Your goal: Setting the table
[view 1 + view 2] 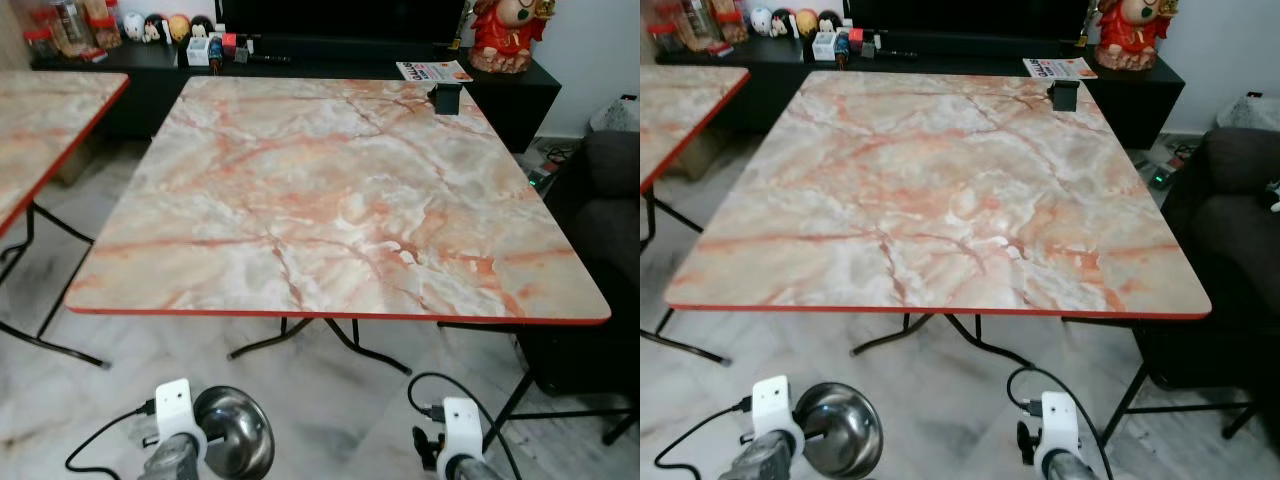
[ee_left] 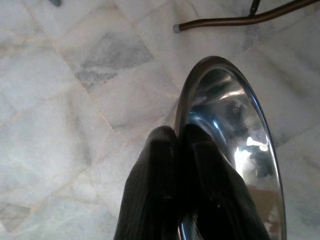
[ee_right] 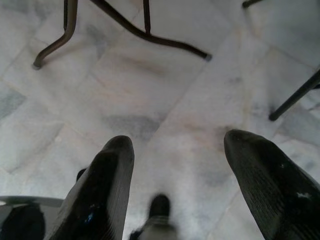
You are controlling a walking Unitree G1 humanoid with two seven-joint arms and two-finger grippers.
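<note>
A marble-patterned table (image 1: 330, 200) with a red edge stands straight ahead, its top bare except for a small black object (image 1: 446, 98) at the far right corner. Low in front of the table's near edge, my left gripper (image 2: 180, 145) is shut on the rim of a shiny steel bowl (image 1: 238, 432); the bowl (image 2: 235, 150) is held on edge above the floor. My right gripper (image 3: 177, 160) hangs open over the floor tiles to the right, nothing between its fingers (image 3: 107, 180).
A second marble table (image 1: 45, 125) stands at the left. A dark sofa (image 1: 600, 230) sits at the right. A black cabinet (image 1: 300, 70) with toys, a red figurine (image 1: 505, 35) and a magazine (image 1: 432, 71) lines the back wall. Table legs (image 3: 125, 27) cross the floor below.
</note>
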